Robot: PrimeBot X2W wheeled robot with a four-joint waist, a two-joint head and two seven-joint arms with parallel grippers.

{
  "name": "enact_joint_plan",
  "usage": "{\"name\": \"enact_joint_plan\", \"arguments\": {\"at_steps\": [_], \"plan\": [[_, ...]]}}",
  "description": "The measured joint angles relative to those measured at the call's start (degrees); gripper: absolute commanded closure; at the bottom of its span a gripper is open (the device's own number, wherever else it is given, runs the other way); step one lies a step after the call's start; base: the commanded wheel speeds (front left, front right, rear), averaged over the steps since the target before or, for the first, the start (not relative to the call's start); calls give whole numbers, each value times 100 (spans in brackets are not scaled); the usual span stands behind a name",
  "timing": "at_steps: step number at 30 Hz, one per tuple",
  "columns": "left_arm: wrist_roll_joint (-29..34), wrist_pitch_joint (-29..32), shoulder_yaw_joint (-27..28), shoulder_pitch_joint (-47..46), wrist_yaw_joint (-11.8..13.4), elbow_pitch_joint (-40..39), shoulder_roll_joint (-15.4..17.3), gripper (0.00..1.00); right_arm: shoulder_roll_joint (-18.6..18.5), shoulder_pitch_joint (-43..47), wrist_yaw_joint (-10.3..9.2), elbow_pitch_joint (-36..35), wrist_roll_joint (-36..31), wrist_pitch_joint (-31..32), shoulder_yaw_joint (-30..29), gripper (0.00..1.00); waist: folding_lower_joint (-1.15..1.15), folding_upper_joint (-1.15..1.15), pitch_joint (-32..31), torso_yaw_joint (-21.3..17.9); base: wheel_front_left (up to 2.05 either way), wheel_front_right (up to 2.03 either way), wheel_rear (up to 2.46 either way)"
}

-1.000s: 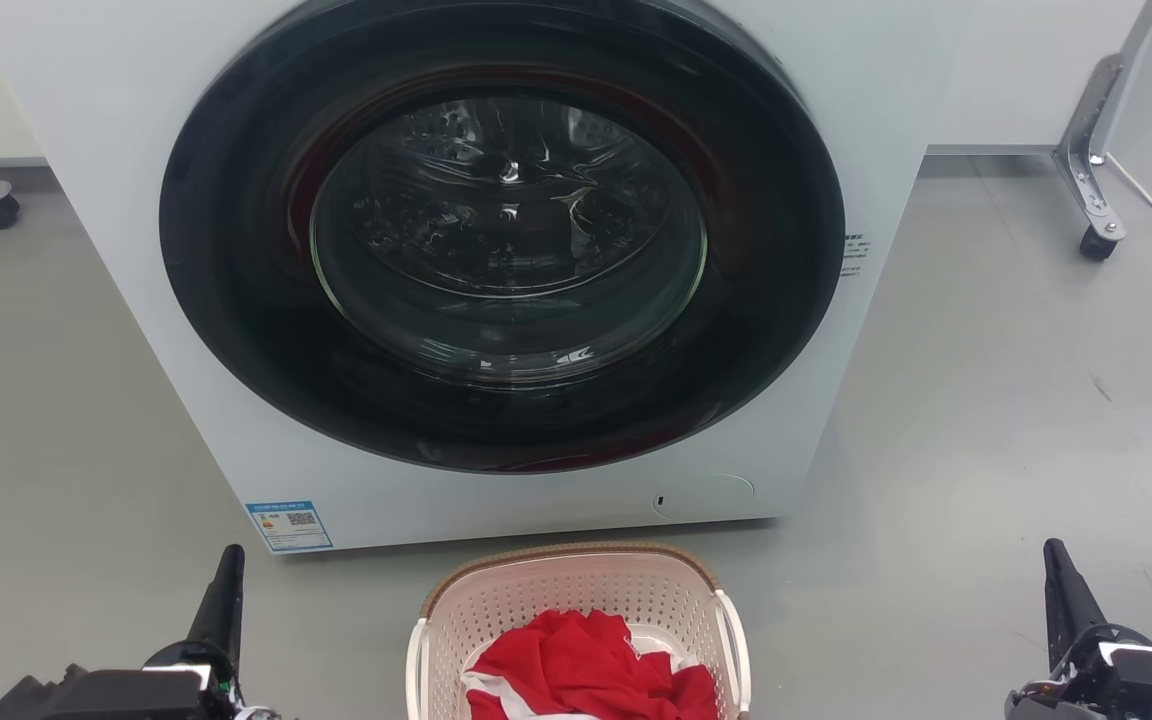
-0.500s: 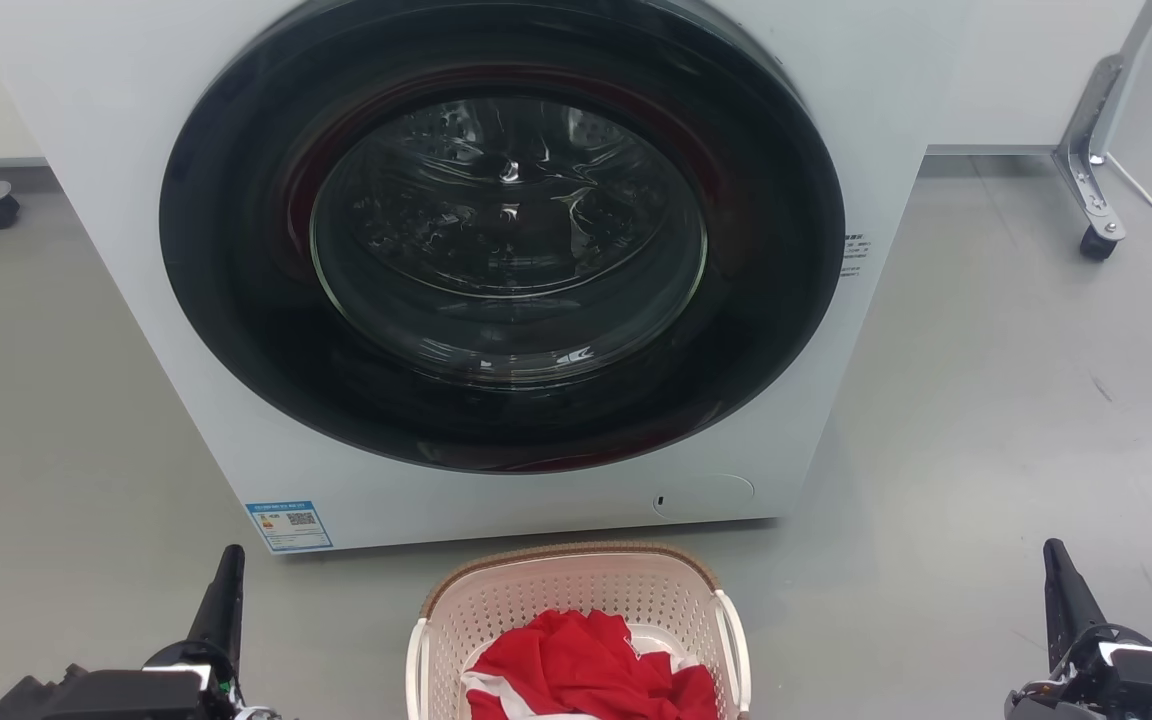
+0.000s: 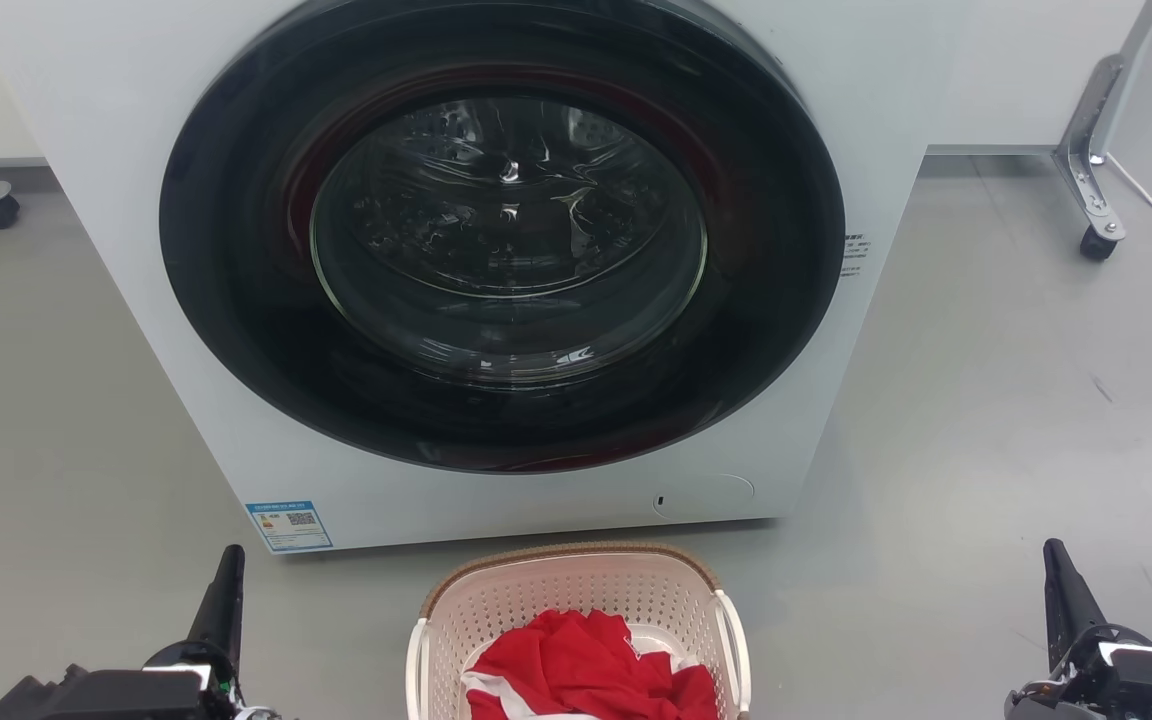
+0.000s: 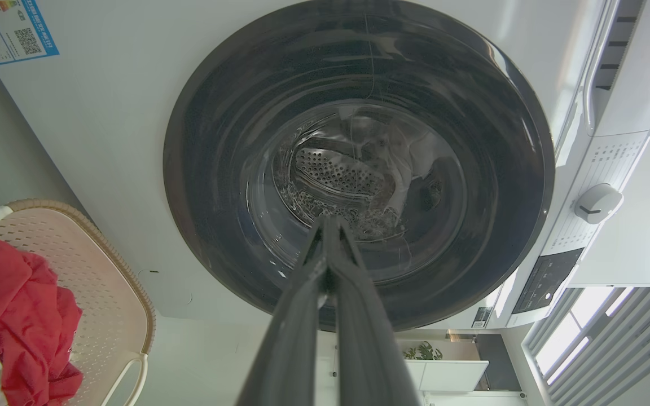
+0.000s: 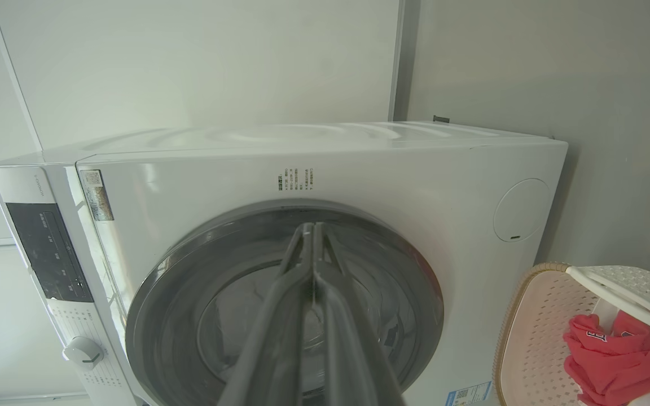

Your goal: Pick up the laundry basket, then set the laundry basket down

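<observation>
In your head view, the basket (image 3: 496,610) sat on the floor between the two hands, well apart from each, its far rim near the washer (image 3: 496,505). The left hand (image 3: 233,556) and right hand (image 3: 1053,550) were both clenched and empty.

In the left wrist view, the fingers (image 4: 302,316) pressed together, with the basket off to the side, toward the other hand. The right wrist view mirrored that.

Reach in clenched and you'd likely shove the basket. An uneven lift could spill the red clothes (image 3: 586,665) or knock the rim on the washer.

Bright, even, sharp; wide-angle wrist distortion.
</observation>
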Motion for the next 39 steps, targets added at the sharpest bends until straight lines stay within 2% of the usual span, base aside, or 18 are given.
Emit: {"name": "enact_joint_plan", "arguments": {"at_steps": [39], "plan": [[0, 0, 0, -1, 0, 5, 0, 100, 0, 0, 0, 0, 0, 0, 0, 100, 0, 0, 0, 0, 0, 0, 0]]}}
